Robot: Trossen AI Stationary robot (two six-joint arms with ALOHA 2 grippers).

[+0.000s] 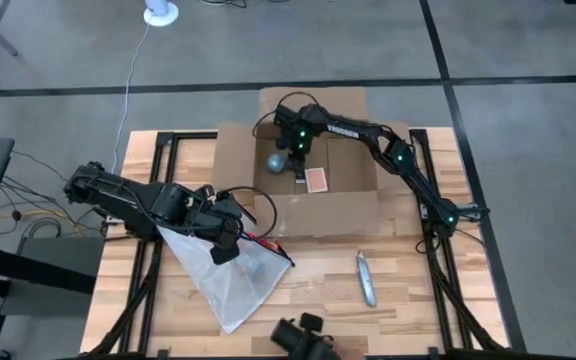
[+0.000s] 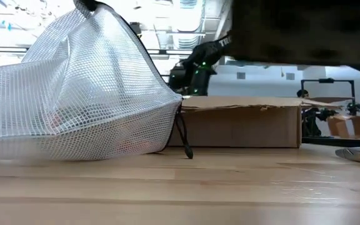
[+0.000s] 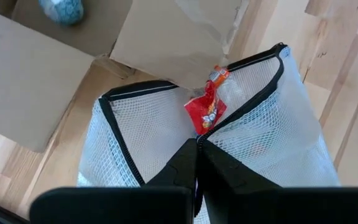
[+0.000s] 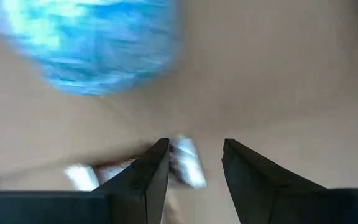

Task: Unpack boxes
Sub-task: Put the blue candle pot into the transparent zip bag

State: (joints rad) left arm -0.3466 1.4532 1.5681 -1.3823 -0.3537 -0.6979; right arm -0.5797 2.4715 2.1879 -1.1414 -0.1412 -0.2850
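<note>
The cardboard box (image 1: 313, 175) is sitting at the far middle of the surface (image 1: 408, 300) with its flaps spread open, and unpacking is judged partly done: a blue ball (image 1: 277, 160) and a small reddish card (image 1: 315, 180) are lying inside it, waiting to come out, while a red packet (image 3: 207, 111) is showing inside the mesh bag (image 1: 230, 272) near the left. The right pincer (image 4: 193, 163) is reaching down into the box just beside the ball, its jaws parted by a moderate gap and gripping nothing. The left pincer (image 3: 197, 163) is clenched on the bag's black rim, holding its mouth up. A utility knife (image 1: 367, 279) is lying untouched at the near right.
</note>
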